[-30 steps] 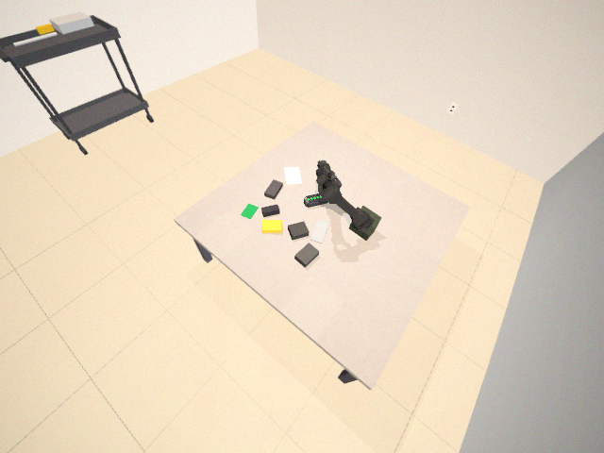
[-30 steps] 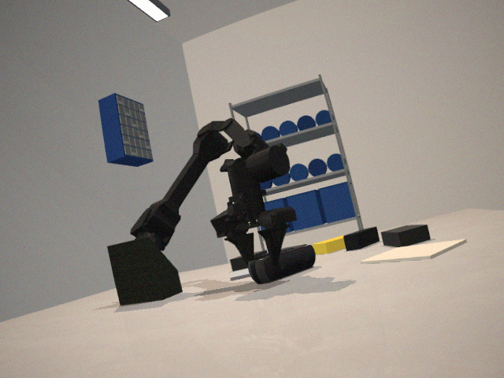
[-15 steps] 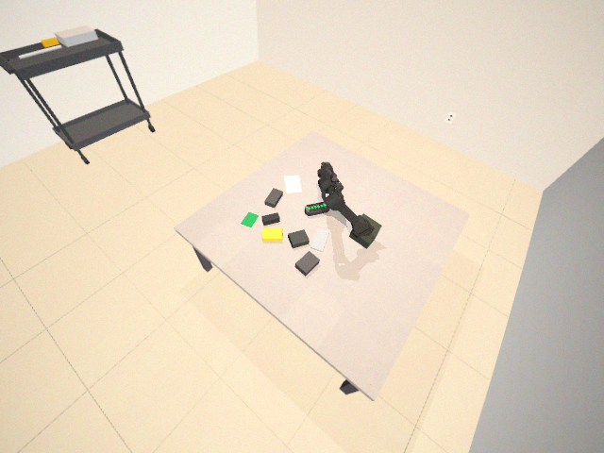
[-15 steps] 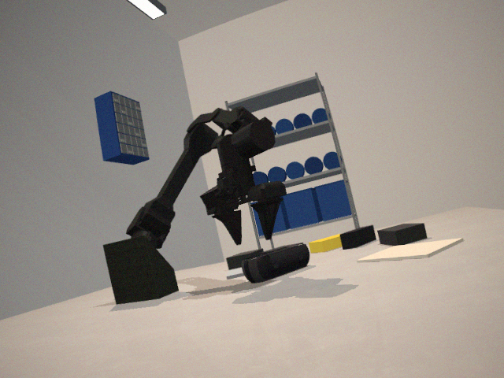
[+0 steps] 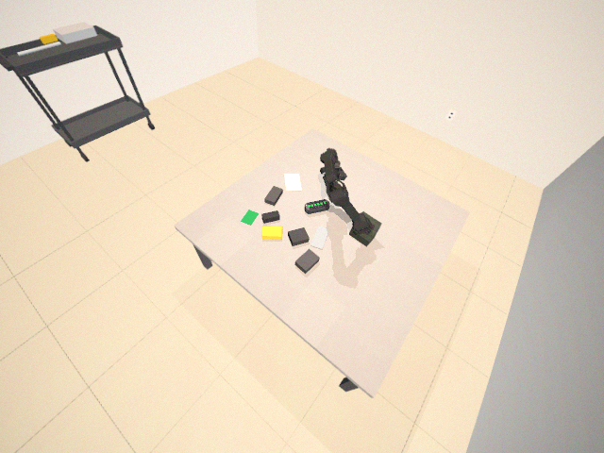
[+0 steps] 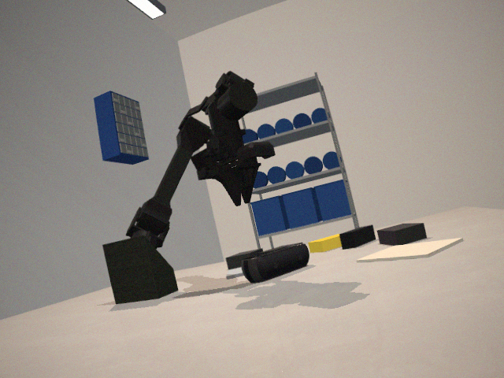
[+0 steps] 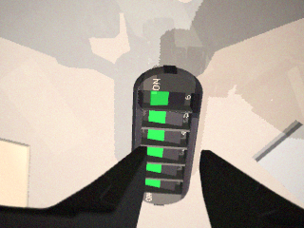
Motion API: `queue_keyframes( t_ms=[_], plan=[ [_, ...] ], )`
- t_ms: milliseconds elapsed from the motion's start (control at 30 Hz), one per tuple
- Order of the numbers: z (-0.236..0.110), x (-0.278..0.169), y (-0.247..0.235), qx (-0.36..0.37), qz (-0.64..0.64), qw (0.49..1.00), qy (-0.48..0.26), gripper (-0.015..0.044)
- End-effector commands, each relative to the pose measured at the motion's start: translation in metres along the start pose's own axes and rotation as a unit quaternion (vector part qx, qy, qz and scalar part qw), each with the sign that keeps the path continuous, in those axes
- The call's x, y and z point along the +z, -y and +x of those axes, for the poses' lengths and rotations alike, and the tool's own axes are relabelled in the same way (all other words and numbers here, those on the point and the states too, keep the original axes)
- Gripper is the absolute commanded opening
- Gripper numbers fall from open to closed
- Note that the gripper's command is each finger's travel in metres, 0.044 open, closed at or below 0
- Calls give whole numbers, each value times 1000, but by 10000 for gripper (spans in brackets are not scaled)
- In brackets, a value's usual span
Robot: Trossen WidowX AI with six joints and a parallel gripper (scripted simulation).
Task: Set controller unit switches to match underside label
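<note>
The dark grey controller unit [image 5: 310, 210] [image 6: 280, 262] [image 7: 178, 83] sits flat on its base on the bench, switches up. In the wrist view its six rockers form a column, with green halves on the left and dark halves on the right; ON is printed at the left of both ends. The top rocker's green face [image 7: 159, 98] looks larger than the others. I cannot tell surely which ends are pressed down. The underside label is hidden. My gripper [image 6: 242, 203] [image 7: 173, 156] hangs well above the unit, pointing down, empty, with a narrow gap between its fingertips.
Near the unit lie a white sheet [image 5: 293, 181] [image 6: 411, 250] [image 7: 13, 171], a pale plate [image 5: 320, 238] [image 7: 287, 163], a yellow block [image 5: 272, 232] [image 6: 323, 245], a green card [image 5: 249, 217] and several dark modules, one [image 5: 297, 237] beside the pale plate.
</note>
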State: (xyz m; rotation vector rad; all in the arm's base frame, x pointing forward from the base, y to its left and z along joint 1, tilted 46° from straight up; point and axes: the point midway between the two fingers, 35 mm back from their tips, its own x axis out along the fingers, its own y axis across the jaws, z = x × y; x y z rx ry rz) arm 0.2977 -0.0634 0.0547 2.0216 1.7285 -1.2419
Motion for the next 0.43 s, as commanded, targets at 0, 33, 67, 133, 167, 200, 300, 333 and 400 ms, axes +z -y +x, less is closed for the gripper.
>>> queue_keyframes(
  t_ms=[0, 33, 67, 133, 167, 200, 300, 333, 400],
  plan=[
    [-5, -1, 0, 1, -4, 1000, 2, 20],
    [-5, -1, 0, 1, -4, 1000, 2, 0],
    [-5, -1, 0, 1, -4, 1000, 2, 0],
    [-5, -1, 0, 1, -4, 1000, 2, 0],
    [-5, -1, 0, 1, -4, 1000, 2, 0],
    [-5, -1, 0, 1, -4, 1000, 2, 0],
    [-5, -1, 0, 1, -4, 1000, 2, 0],
    [-5, -1, 0, 1, -4, 1000, 2, 0],
    [-5, -1, 0, 1, -4, 1000, 2, 0]
  ],
)
